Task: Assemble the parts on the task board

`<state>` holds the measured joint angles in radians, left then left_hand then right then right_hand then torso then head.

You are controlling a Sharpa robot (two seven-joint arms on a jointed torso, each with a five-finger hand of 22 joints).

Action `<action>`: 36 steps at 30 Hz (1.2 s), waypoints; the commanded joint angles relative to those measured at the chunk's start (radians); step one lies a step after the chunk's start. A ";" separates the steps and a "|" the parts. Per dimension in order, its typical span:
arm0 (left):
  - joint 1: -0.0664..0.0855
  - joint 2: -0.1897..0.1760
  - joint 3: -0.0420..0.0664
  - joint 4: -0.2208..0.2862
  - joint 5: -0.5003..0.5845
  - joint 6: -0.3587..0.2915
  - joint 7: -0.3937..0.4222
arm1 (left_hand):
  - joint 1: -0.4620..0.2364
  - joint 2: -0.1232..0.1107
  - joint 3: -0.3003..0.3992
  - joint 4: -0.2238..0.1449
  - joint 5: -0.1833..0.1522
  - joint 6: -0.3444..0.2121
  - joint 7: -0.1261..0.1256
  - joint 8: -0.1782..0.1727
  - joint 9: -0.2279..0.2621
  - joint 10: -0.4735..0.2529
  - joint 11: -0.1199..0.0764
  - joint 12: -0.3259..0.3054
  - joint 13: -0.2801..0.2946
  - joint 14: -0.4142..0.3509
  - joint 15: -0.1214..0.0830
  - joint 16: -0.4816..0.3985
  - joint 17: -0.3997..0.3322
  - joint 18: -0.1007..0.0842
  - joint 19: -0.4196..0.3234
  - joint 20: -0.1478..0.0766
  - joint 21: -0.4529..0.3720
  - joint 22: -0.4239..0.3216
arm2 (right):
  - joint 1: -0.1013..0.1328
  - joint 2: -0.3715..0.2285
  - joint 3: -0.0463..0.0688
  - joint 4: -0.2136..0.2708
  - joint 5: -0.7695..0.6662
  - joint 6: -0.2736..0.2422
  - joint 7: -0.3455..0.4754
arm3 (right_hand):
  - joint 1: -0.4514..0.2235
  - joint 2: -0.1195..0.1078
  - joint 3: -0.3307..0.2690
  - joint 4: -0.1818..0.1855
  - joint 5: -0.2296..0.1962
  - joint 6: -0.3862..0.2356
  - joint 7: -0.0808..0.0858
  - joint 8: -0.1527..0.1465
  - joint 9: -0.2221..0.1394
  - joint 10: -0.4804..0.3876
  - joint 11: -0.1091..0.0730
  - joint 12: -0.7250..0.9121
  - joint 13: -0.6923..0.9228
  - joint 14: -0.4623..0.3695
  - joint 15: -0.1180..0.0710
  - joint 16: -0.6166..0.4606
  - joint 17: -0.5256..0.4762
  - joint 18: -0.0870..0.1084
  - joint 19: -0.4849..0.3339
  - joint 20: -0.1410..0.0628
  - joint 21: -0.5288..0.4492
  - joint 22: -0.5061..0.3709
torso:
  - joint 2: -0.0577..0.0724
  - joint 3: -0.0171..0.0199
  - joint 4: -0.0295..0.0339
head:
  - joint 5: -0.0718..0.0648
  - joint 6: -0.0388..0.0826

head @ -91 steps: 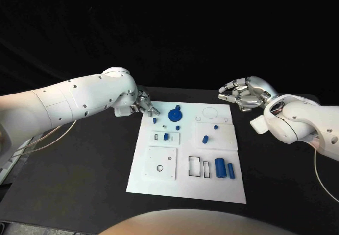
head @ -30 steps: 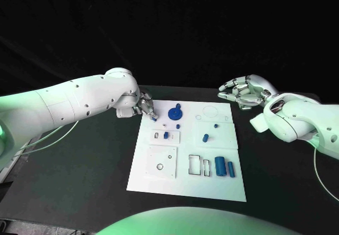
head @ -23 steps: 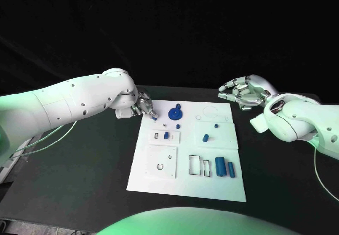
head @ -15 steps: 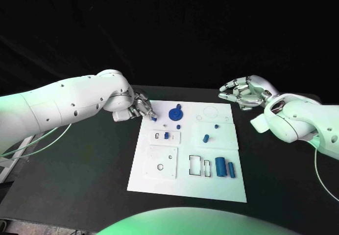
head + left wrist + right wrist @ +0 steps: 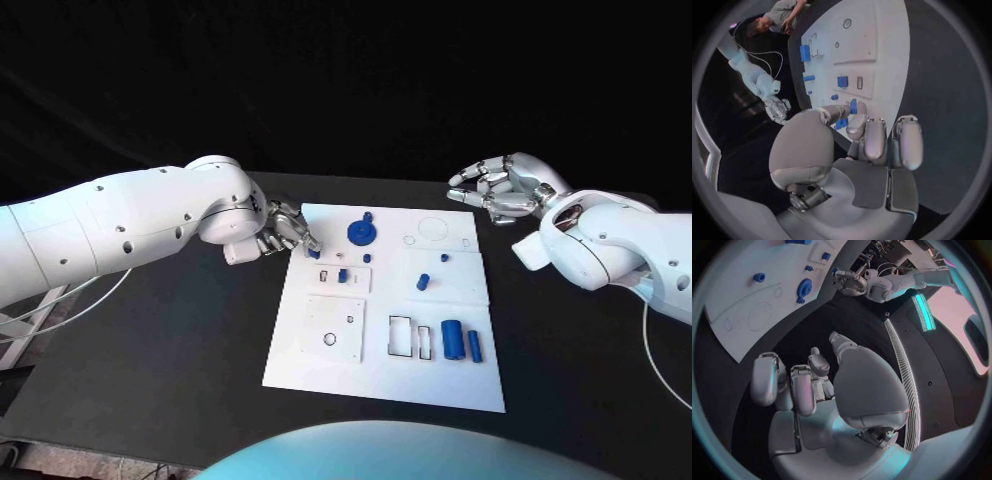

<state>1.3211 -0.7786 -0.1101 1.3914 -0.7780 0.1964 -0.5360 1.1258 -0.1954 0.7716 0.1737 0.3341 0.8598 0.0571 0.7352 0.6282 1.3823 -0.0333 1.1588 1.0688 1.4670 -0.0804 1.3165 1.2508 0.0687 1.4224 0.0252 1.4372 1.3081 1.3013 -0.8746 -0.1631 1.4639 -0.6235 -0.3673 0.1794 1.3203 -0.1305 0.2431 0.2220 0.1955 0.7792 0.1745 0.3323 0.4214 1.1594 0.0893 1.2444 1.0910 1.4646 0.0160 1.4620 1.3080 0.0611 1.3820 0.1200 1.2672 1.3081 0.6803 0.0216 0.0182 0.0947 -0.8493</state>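
1. Board (image 5: 433,385): white plate in the middle of the black table (image 5: 159,380), long side running from the near edge to the far edge.
2. Parts on it: round blue disc (image 5: 359,234) near the far edge; small peg (image 5: 342,275) in the left plate; another blue piece (image 5: 423,282) mid-board; tiny piece (image 5: 443,256) behind it; two long bars (image 5: 460,343) near the right edge, next to empty rectangular slots.
3. Left hand (image 5: 278,232) at the board's far-left corner. Fingers curled together, tips on a small blue part (image 5: 313,252). In the left wrist view, thumb and a finger meet at that part (image 5: 853,106), so it reads as a pinch; cannot tell if it's lifted off the board.
4. Right hand (image 5: 496,190) hovers off the board's far-right corner, well apart from all parts. Fingers curled in and holding nothing; the right wrist view confirms an empty palm (image 5: 817,390).
5. Step in hand, my guess: left hand picks the small part at the far-left corner to seat it in a hole or slot.
6. To do it well: get a firm pinch before lifting; part is small and could slip or tilt.
7. Lift straight up, so the disc just beside it isn't knocked.
8. Keep the part upright and line it up over its hole before pressing down.
9. Right hand should stay clear, or steady the board's right edge if it slides.
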 commanded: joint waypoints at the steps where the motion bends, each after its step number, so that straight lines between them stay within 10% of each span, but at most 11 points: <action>1: -0.007 -0.005 0.001 0.024 -0.046 -0.050 0.001 | -0.015 0.003 0.158 -0.149 0.005 0.010 -0.011 0.005 0.127 0.008 0.002 0.008 0.002 0.020 -0.008 0.005 0.000 -0.015 0.006 0.000 0.004 0.050 | -0.001 0.000 -0.001 0.000 -0.008 0.020 -0.001 | 0.006 0.004 0.000 0.006 0.005 -0.005 -0.001 0.006 -0.001 -0.005 0.000 -0.007 -0.001 0.046 -0.003 -0.005 0.008 0.017 -0.008 -0.002 -0.003 0.025 | -0.002 0.0005 0.0032 | 0.000 -0.002; 16: -0.044 -0.002 -0.004 0.069 -0.165 -0.073 0.002 | -0.037 -0.006 0.181 -0.168 0.012 0.016 -0.013 0.015 0.121 0.012 -0.001 0.012 0.005 0.021 -0.010 0.005 0.001 -0.016 0.009 -0.003 0.009 0.057 | -0.003 -0.001 -0.001 0.001 -0.013 0.022 -0.001 | 0.006 0.004 0.000 0.006 0.005 -0.005 -0.001 0.006 -0.001 -0.005 0.000 -0.007 -0.001 0.046 -0.003 -0.005 0.008 0.017 -0.008 -0.002 -0.003 0.025 | 0.001 -0.0001 0.0000 | 0.001 -0.008; 36: -0.048 0.011 -0.008 0.092 -0.212 -0.030 -0.022 | -0.056 -0.011 0.194 -0.178 0.021 0.021 -0.016 0.027 0.118 0.021 -0.003 0.026 0.018 0.021 -0.012 0.005 0.002 -0.021 0.022 -0.005 0.022 0.077 | -0.004 0.000 -0.001 0.002 -0.014 0.025 -0.001 | 0.008 0.003 -0.001 0.008 0.005 -0.006 -0.001 0.007 -0.002 -0.003 0.000 -0.006 0.000 0.046 -0.004 -0.006 0.008 0.017 -0.007 -0.002 -0.004 0.025 | -0.001 0.0010 0.0000 | 0.001 -0.015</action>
<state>1.2734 -0.7699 -0.1178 1.4800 -0.9766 0.1446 -0.5514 1.0709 -0.2165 0.8230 0.1334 0.3518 0.8608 0.0576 0.7562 0.7157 1.3979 -0.0357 1.1792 1.0879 1.4669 -0.0875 1.3165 1.2515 0.0531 1.4367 0.0216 1.4532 1.3077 1.2981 -0.8753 -0.1641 1.4646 -0.6269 -0.3605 0.1768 1.3203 -0.1305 0.2402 0.2249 0.1955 0.7792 0.1745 0.3363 0.4205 1.1593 0.0893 1.2444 1.0910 1.4646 0.0160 1.4620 1.3076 0.0612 1.3820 0.1200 1.2672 1.3076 0.6804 0.0221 0.0189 0.0948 -0.8636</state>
